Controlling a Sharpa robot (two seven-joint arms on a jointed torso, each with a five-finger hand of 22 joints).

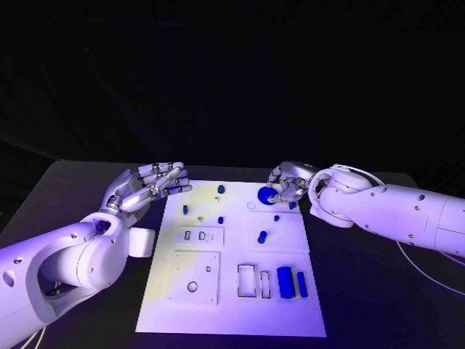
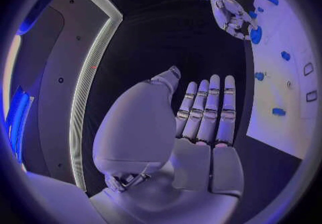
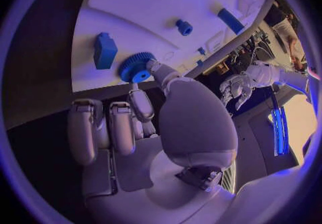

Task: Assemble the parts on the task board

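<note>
The white task board (image 1: 232, 305) lies in the middle of the black table. My right hand (image 1: 287, 185) is over the board's far right corner and pinches a blue gear (image 1: 266, 194) between thumb and a finger. In the right wrist view the blue gear (image 3: 137, 67) sits just above the board's edge, beside a blue block (image 3: 105, 50). My left hand (image 1: 149, 186) hovers off the board's far left corner, fingers straight and apart, holding nothing. In the left wrist view the left hand's palm (image 2: 201, 127) is bare, and my right hand (image 2: 231, 15) shows with the gear (image 2: 255, 34).
Small blue pieces (image 1: 220, 219) are scattered on the board's far half, one being a short peg (image 1: 262, 236). A long blue bar (image 1: 285, 281) and a thinner one (image 1: 301, 284) lie near the front right, beside rectangular slots (image 1: 253, 280). A recessed plate (image 1: 196, 285) is at the front left.
</note>
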